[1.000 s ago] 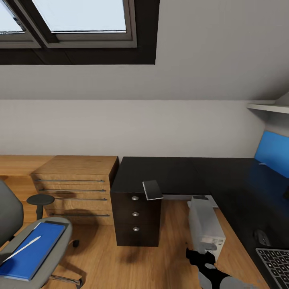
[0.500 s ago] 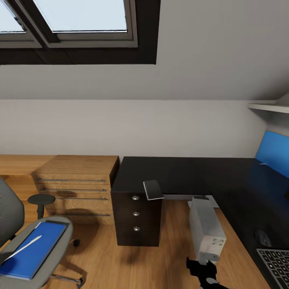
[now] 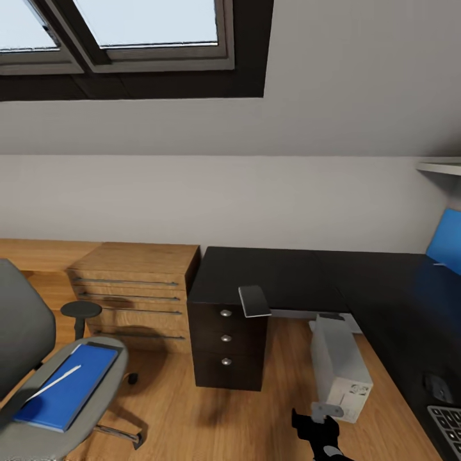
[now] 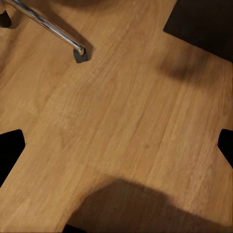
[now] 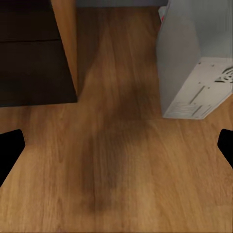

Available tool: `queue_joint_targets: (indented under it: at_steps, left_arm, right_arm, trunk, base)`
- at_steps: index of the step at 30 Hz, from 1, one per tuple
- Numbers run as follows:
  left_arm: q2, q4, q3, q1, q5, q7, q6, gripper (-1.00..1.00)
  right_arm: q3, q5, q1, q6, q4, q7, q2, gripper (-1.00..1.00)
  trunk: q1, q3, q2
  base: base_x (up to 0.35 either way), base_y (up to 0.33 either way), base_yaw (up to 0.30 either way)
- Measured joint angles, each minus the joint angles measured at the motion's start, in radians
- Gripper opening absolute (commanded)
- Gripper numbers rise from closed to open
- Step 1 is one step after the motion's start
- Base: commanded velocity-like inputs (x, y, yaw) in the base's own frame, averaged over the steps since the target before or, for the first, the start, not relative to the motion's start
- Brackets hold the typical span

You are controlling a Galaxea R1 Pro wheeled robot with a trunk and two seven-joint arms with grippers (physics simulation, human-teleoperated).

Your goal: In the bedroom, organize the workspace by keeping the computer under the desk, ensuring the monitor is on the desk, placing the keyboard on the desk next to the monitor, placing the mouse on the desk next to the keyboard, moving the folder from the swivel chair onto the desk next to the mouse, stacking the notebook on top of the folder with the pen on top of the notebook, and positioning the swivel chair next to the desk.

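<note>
The thin bright blue folder (image 3: 67,394) lies on the grey swivel chair (image 3: 38,358) at near left; both grippers' fingers are spread, nothing held. The slim whitish pen (image 3: 54,383) could be tipped off if the folder is lifted carelessly.

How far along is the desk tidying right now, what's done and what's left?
Early stage. The computer stands on the floor beside the desk, partly under its edge; the keyboard lies on the desk. The notebook overhangs the desk's drawer corner. Left: the folder with the pen on it lies on the swivel chair seat. Nothing is in hand; the right gripper is open, holding nothing.
</note>
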State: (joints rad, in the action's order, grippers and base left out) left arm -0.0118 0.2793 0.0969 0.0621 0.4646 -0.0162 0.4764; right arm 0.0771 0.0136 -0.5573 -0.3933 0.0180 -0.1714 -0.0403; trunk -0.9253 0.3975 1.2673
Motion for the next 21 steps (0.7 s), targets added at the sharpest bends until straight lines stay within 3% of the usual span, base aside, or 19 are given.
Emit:
queue_joint_targets:
  at_steps: [21]
  left_arm:
    - [-0.001, -0.001, -0.006, 0.000, 0.000, -0.005, 0.006, 1.00]
  right_arm:
    - [0.000, 0.000, 0.005, -0.050, 0.000, -0.007, -0.006, 1.00]
  trunk:
    - [0.000, 0.003, 0.000]
  base:
    - [0.000, 0.000, 0.013]
